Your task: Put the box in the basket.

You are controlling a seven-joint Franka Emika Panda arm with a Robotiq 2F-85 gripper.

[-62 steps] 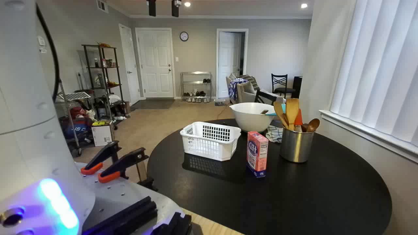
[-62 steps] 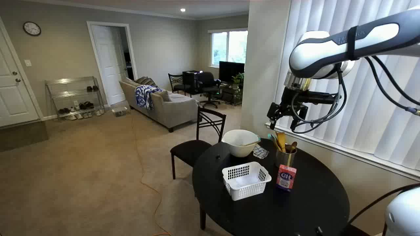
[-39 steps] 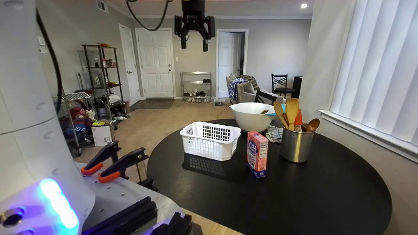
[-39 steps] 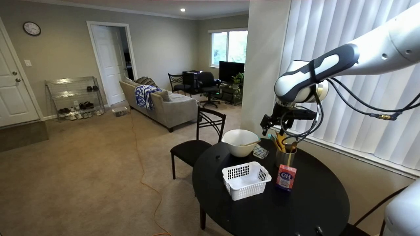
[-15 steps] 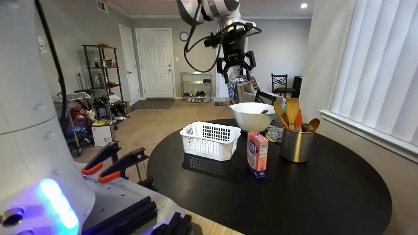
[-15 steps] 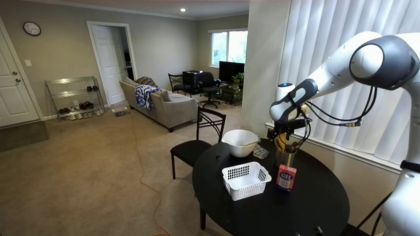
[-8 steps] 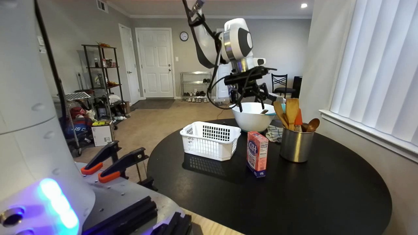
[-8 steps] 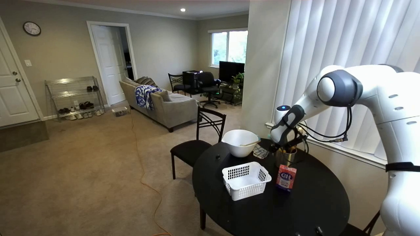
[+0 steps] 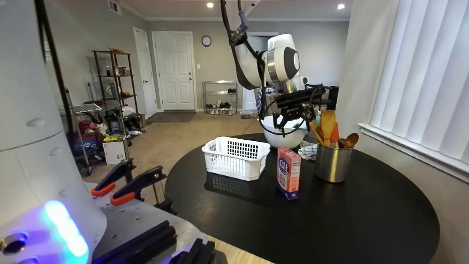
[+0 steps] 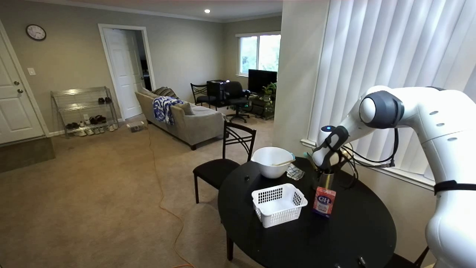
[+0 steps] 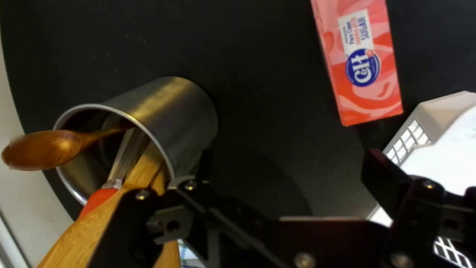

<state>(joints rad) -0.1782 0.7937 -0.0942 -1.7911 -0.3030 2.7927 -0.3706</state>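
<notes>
Basket (image 9: pixel 237 163): white with slotted sides, on the round black table (image 9: pixel 329 227); its white floor lies in plain view from above.
Box (image 9: pixel 288 174): a pink-red C&H sugar carton — upright on the table, outside the basket, near it yet apart from it in both exterior views.
Metal cup (image 9: pixel 332 165): near the box, to its right in an exterior view; it holds a wooden spoon (image 11: pixel 44 149), wooden spatulas (image 9: pixel 328 126) and a red-topped utensil (image 9: pixel 334 132).
White bowl (image 10: pixel 273 172): farther back than the basket in both exterior views; a pale brown handle (image 10: pixel 284 162) leans in it, over the rim.
Checked cloth (image 10: pixel 295 172): on the table, just beside the bowl.
Floor tub (image 10: pixel 136 127): on the carpet (image 10: pixel 93 197), near the sofa (image 10: pixel 202 127) — contents too small to make out.
Gripper (image 11: pixel 290 163): fingers spread apart, dark tabletop showing between them in the wrist view; it hangs above the table, close to the utensils in the cup. Whether a finger touches a spatula is not clear.
Arm (image 10: pixel 450 156): white, extended over the table.
</notes>
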